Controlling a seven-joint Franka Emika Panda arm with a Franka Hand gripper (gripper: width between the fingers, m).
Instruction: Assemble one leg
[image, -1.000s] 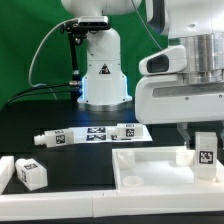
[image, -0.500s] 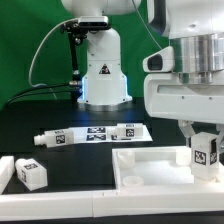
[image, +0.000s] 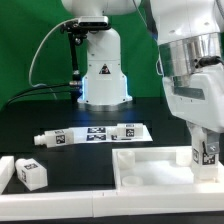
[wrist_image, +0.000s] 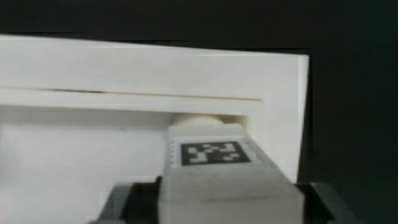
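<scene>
in the exterior view, the white tray-like piece (image: 150, 168) is lying nearest the camera on the black table (image: 60, 115), reaching from the middle to the exterior view's right. a second small tagged block (image: 30, 174) is lying near the front, well apart from it on the exterior view's left.

over the tray's right end, the gripper (image: 205, 148) is hanging down from the arm and is clenching the leg (image: 209, 155) between its two fingers. the leg is standing upright with a tag facing the camera, and its lower end is showing just inside the tray's rim. whether it is touching the tray is not clear.

in the wrist view, the leg (wrist_image: 215, 152) is sitting between the dark fingers (wrist_image: 135, 203), with the tag face showing and a small rounded stub at its tip, and the tray (wrist_image: 125, 95) is spreading out beyond it.

farther back on the table, two long white tagged rods (image: 95, 134) are lying nearly end to end. behind them, the robot base (image: 103, 78) is standing in front of a green backdrop (image: 25, 45).
</scene>
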